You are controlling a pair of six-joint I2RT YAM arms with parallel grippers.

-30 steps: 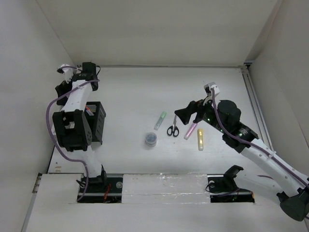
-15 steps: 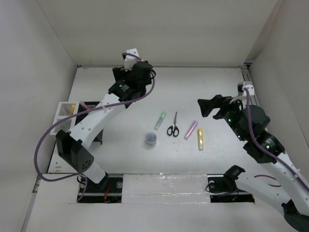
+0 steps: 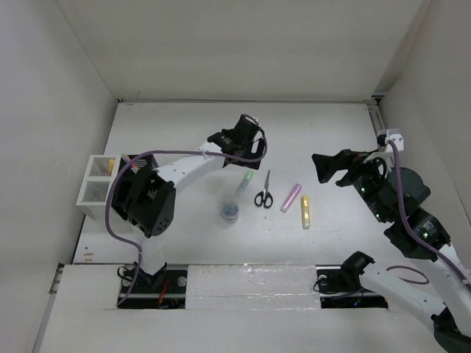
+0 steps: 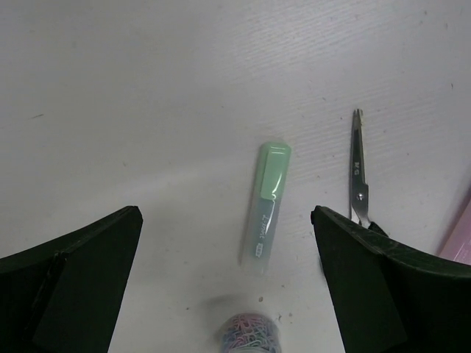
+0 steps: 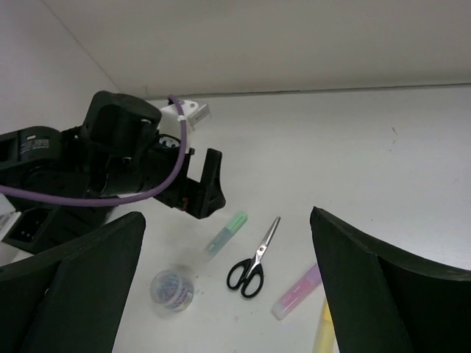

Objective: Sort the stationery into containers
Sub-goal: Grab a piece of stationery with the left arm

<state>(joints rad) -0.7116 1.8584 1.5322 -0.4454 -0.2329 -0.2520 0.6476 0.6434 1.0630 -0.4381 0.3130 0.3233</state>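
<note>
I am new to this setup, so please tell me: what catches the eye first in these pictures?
A row of small items lies mid-table: a pale green highlighter, black-handled scissors, a pink highlighter and a yellow highlighter, with a small round tub of paper clips nearer the arms. The open left gripper hangs above the green highlighter; the open right gripper hovers right of the row.

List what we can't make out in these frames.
Scissors: left wrist view, handles hidden behind a finger of the left gripper.
Tub: same view, cut off by the bottom edge.
Pink highlighter: same view, cut off by the right edge.
Yellow highlighter: right wrist view, cut off by the bottom edge.
White organiser: top view, contents too small to identify.
</note>
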